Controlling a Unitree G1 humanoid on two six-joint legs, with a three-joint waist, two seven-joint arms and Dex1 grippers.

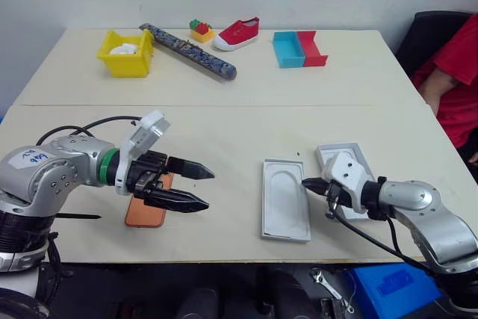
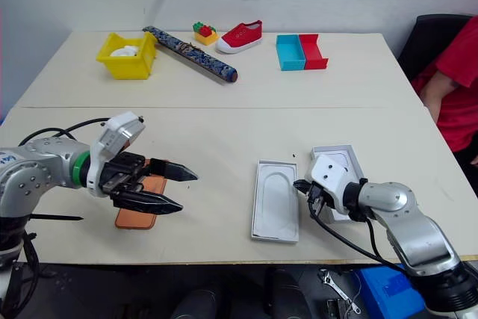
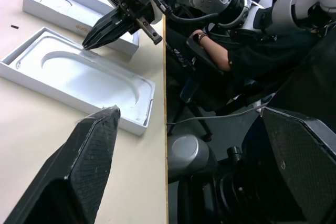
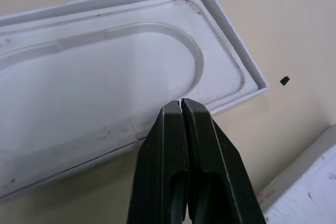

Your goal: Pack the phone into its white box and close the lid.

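The copper-orange phone [image 1: 143,214] lies flat near the table's front left, partly under my left gripper [image 1: 208,190]. That gripper hovers above it, pointing right, open and holding nothing. The white box [image 1: 285,237] lies front centre, and a white insert [image 1: 284,196] with an oval hollow covers its floor. Just right of it lies the lid [image 1: 357,153], all white inside and partly hidden by my right wrist. My right gripper [image 1: 306,182] is shut and empty. Its tips [image 4: 181,103] are at the box's right wall [image 4: 235,35], between box and lid.
Along the table's far side are a yellow bin [image 1: 125,54], a patterned tube [image 1: 190,51], toy bricks [image 1: 200,30], a red shoe [image 1: 237,33] and a blue and red tray [image 1: 299,48]. A person in red [image 1: 455,72] sits at the right edge.
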